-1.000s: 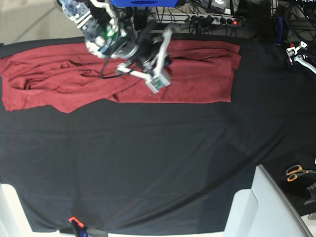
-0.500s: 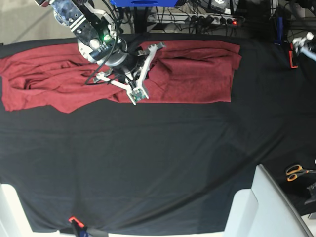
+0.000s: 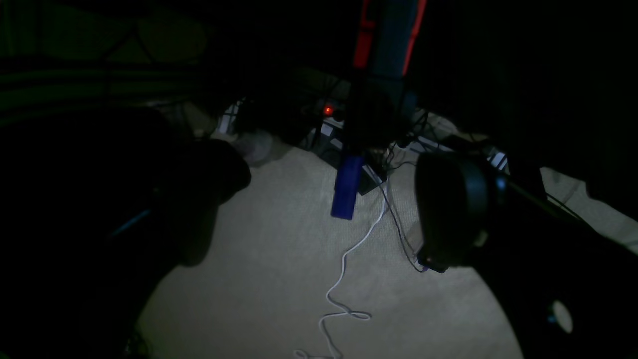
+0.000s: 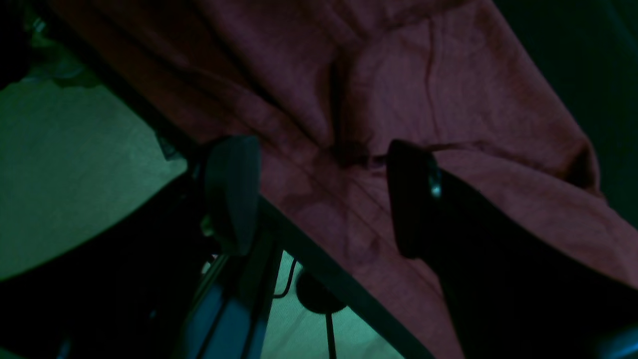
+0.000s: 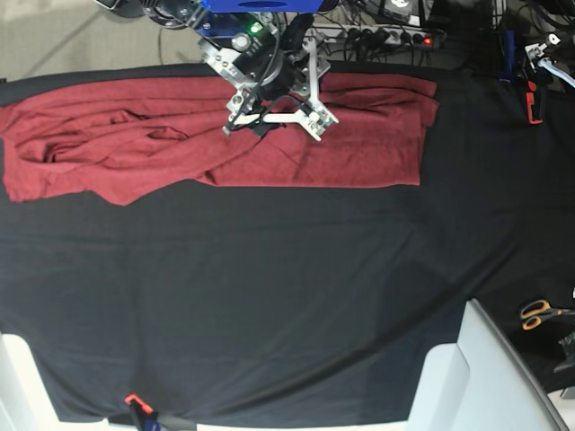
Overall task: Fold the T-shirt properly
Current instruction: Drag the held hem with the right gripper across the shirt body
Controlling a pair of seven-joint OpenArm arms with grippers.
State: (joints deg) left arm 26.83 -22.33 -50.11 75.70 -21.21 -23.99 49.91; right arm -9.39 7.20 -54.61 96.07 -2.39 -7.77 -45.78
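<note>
The T-shirt (image 5: 296, 148) lies spread in a long wrinkled band along the far edge of the bench (image 5: 287, 305), reaching its far left corner. The right claw (image 5: 274, 121) hangs over the middle of the shirt with its fingers apart and nothing between them. The left claw (image 3: 319, 199) is past the far right corner, spread wide above the floor, grasping nothing.

Rumpled maroon T-shirt (image 5: 135, 144) along the table's far edge
</note>
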